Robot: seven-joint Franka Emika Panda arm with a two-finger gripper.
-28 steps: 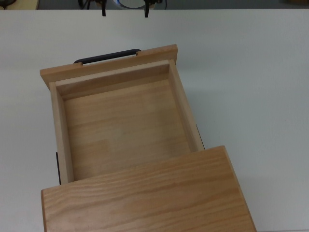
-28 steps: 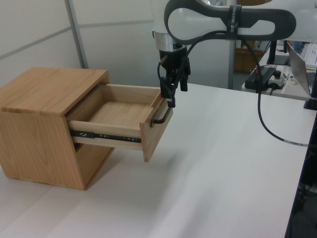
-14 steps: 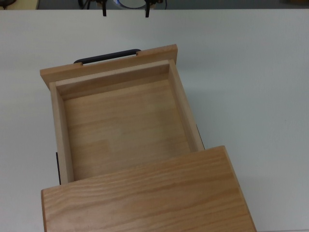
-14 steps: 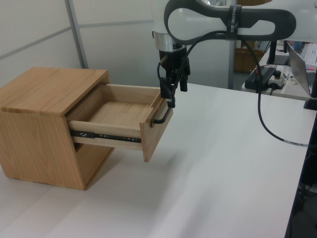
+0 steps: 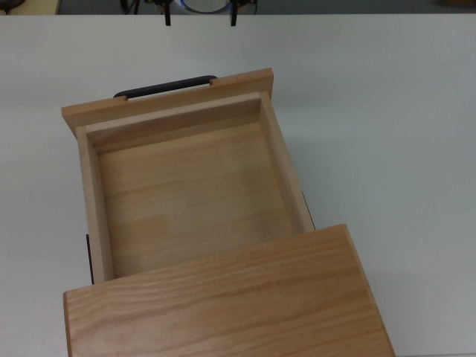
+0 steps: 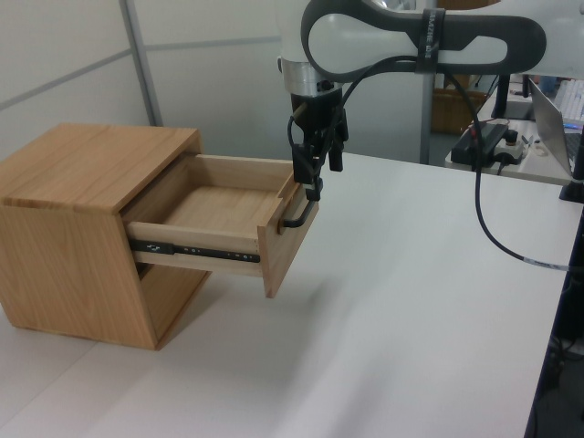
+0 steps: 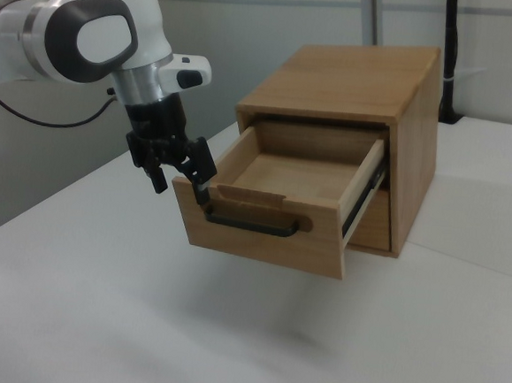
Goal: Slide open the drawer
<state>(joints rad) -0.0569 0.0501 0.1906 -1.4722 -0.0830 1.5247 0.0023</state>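
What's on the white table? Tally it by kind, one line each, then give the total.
Wooden cabinet: 1
Drawer, pulled out: 1
Black bar handle: 1
Total: 3

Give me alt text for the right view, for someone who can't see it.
A light wooden drawer stands pulled well out of its cabinet on a white table. A white robot arm's black pincer sits open at one end of the drawer's black handle.

Drawer pulled out from under cabinet top, bare inside; black handle on front.
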